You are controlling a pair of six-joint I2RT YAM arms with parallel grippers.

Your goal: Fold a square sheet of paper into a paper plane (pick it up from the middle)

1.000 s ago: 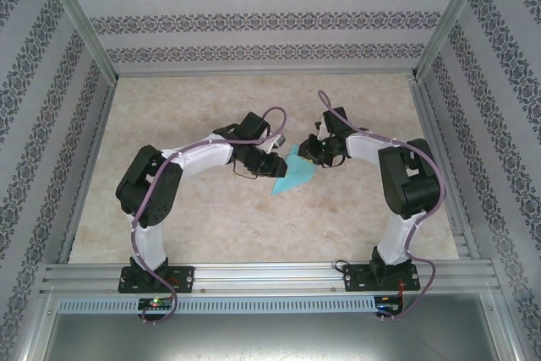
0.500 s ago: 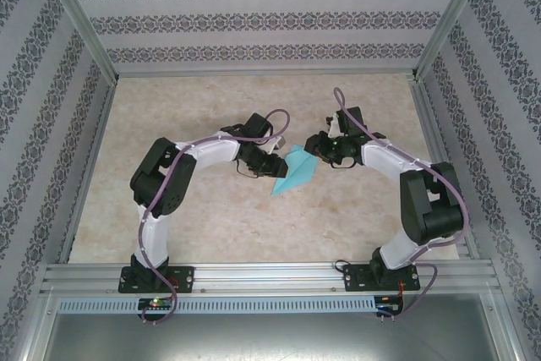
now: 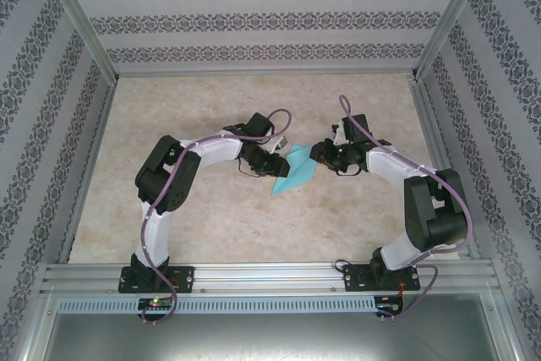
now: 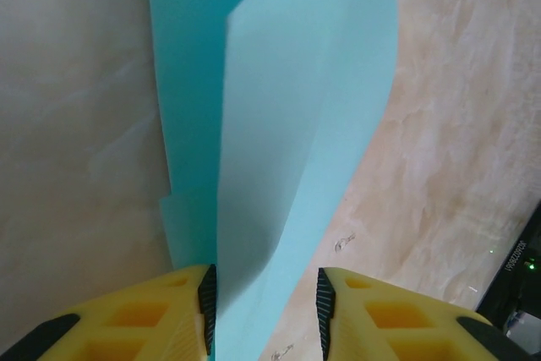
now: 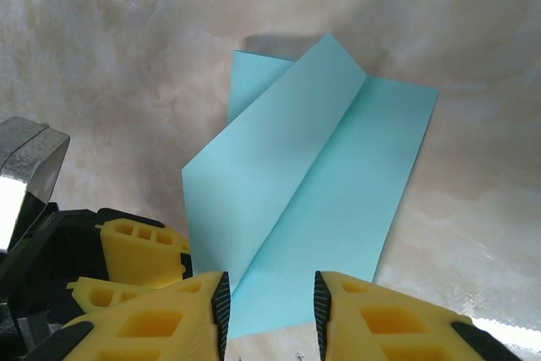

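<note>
The paper plane (image 3: 292,177) lies near the middle of the surface (image 3: 211,226), a narrow turquoise dart. Its pointed end aims toward the near edge and slightly left, and its broad end is toward the far edge. The left claw (image 3: 275,163) comes in from the left side and the right claw (image 3: 314,156) from the right, the left one at the paper's left edge and the right one at the broad end.

From the left wrist, the left claw (image 4: 265,303) stands partly open with the folded paper (image 4: 296,124) running up between its yellow fingers (image 4: 182,314). One layer is close to the left pad, but I can't see a pinch. From the right wrist, the right claw (image 5: 270,306) is also partly open. The paper's (image 5: 321,192) centre crease leads into the gap, with one flap folded over. The other arm's yellow fingers (image 5: 139,255) sit just beside it.
</note>
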